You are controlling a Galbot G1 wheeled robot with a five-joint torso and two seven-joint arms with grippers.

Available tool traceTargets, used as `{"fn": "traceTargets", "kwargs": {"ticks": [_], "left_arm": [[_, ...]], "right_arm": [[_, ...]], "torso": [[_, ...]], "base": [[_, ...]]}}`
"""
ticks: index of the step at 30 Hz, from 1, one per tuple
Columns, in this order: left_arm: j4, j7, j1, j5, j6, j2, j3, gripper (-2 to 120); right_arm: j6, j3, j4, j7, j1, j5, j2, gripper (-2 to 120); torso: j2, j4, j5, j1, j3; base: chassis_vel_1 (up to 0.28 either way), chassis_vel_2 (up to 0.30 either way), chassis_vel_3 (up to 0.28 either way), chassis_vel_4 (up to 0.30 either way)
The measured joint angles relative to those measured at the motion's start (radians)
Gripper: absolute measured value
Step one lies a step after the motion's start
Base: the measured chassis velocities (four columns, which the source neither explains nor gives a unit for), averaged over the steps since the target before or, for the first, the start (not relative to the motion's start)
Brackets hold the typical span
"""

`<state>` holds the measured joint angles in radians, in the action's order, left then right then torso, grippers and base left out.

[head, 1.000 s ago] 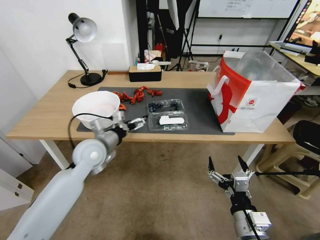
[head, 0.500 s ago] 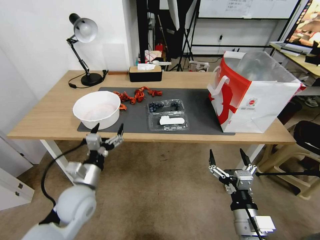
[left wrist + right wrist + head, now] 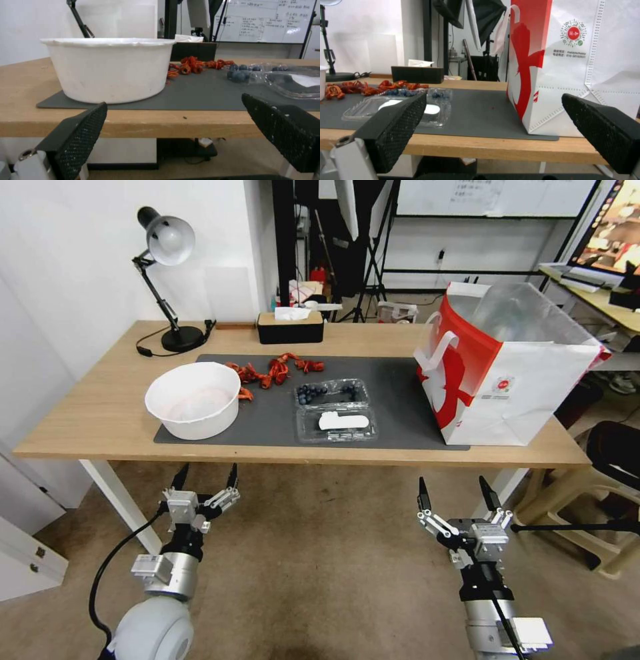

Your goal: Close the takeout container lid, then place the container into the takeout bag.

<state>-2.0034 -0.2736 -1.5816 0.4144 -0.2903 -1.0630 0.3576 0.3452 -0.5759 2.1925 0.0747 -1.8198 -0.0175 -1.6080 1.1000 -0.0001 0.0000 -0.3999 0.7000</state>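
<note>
The takeout container (image 3: 335, 410) is laid open on the mat (image 3: 400, 380) — lid (image 3: 337, 424) unfolded. Both the left gripper (image 3: 206, 476) and right gripper (image 3: 455, 493) are held wide, empty, in front of the table (image 3: 87, 407) edge

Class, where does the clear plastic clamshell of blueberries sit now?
In the head view the clear plastic clamshell lies open on the grey mat, between the round white bowl and the white-and-red paper bag.
</note>
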Motion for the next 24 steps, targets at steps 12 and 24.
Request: {"fn": "traceTargets", "kwargs": {"ticks": [12, 24], "left_arm": [[-0.001, 0.017, -0.003, 0.002, 0.022, 0.005, -0.003, 100], [-0.125, 0.128, 0.117, 0.422, 0.302, 0.050, -0.050, 100]], "right_arm": [[0.000, -0.002, -0.006, 0.000, 0.010, 0.003, 0.000, 100], [-0.012, 0.000, -0.024, 0.002, 0.035, 0.017, 0.000, 100]], "torso": [[0.000, 0.0000, 0.0000, 0.000, 0.000], [0.000, -0.0005, -0.0001, 0.000, 0.000]], "base": [[0.000, 0.000, 0.000, 0.000], [0.000, 0.000, 0.000, 0.000]]}}
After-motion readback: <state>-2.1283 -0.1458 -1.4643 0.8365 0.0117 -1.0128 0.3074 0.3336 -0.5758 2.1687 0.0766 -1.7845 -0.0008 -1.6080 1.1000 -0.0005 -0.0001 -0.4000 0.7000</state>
